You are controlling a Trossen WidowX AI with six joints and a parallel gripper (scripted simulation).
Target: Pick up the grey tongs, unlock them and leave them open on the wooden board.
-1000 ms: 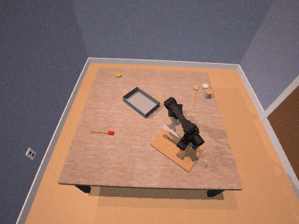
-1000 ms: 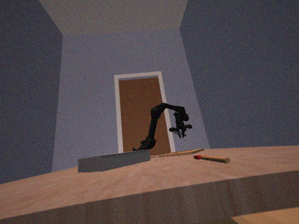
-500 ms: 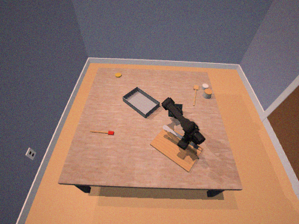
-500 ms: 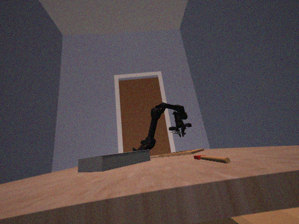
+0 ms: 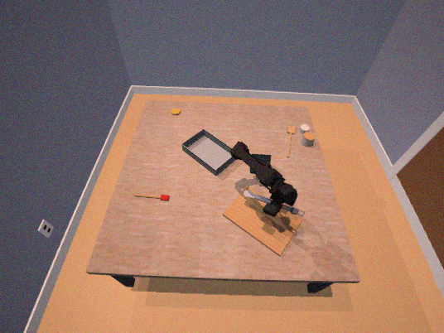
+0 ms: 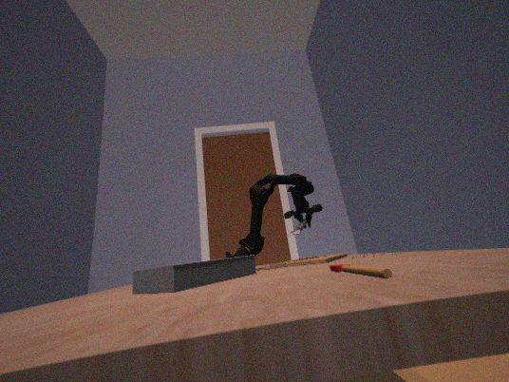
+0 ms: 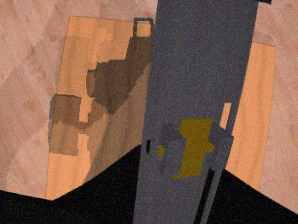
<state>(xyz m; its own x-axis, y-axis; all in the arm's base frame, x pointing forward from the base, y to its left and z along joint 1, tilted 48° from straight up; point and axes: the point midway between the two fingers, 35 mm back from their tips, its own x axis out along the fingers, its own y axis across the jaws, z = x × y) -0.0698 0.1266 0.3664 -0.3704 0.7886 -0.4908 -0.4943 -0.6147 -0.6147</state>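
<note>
No readable text anywhere: no labels, brands, numbers or signs. The white jar (image 5: 305, 128) and the orange-topped jar (image 5: 308, 140), both near the counter's right edge toward its far right corner in the top view, show no legible marking; too small to tell if any is printed. Same for the yellow disc (image 5: 176, 112) near the far left corner. Wrist view: nothing legible either.

widowx bends down, gripper clamped

the six-joint arm (image 5: 269, 176) (image 6: 256, 209) rises from its base, arches over and reaches toward the table's near right corner in the top view. its parallel-jaw gripper (image 5: 271, 207) (image 6: 304, 223) points downward, raised above the tabletop, fingers closed on something.
</note>
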